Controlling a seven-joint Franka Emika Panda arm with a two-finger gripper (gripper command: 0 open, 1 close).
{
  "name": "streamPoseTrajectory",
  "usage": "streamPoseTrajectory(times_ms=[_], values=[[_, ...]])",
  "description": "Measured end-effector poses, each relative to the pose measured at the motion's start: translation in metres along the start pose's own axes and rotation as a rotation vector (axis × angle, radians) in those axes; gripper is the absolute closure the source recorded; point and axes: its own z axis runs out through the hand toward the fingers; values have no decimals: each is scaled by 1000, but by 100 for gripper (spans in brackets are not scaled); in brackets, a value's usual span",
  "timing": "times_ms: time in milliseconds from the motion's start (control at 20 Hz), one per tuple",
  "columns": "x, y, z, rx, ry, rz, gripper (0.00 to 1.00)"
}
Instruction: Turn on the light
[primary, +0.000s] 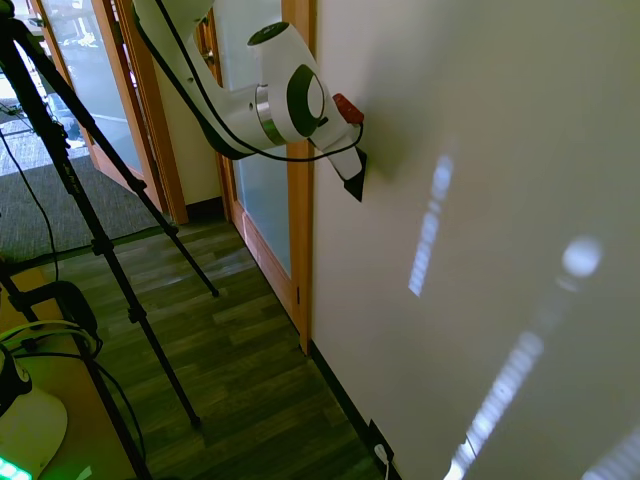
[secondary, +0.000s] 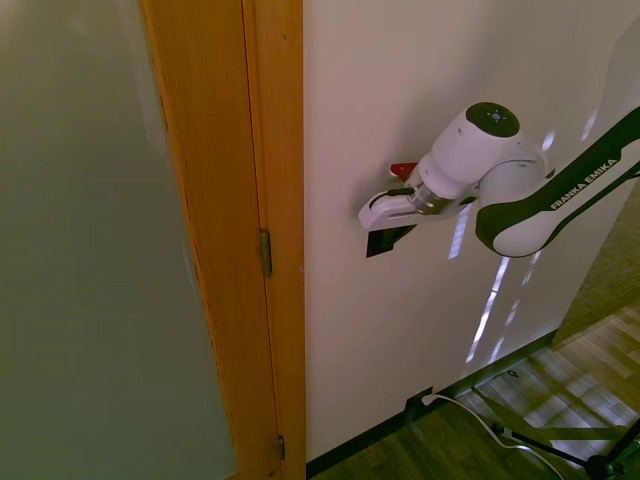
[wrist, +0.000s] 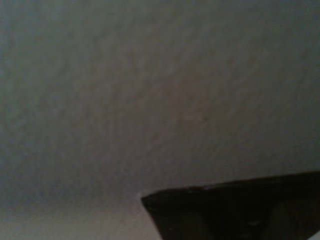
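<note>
The white Franka arm's gripper sat right up against the pale plaster wall, on top of the small black upright switch plate, which peeked out beneath it. The wooden door frame stood just beside the switch, along the wall's edge. Down at the wall's foot, the dark outlet plate sat above the wood-plank floor.

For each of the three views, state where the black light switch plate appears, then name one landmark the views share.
First exterior view: the switch plate sits upper centre on the wall, just under the gripper.
Second exterior view: the plate is at centre, below the gripper.
Wrist view: a dark shape at the lower edge, probably the plate.
Shared landmark: the wooden door frame, seen in both exterior views.
</note>
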Motion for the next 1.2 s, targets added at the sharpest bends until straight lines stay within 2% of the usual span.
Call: streamPoseTrajectory(times_ms=[250,500,550,850,1000,1200], values=[[-1,1,-2,15,8,-6,100],[1,3,-24,90,41,-5,100],[1,2,-27,96,45,-8,0],[2,9,-29,132,26,-7,0],[2,21,-34,184,-5,-12,0],[-23,35,-56,271,-57,-27,0]])
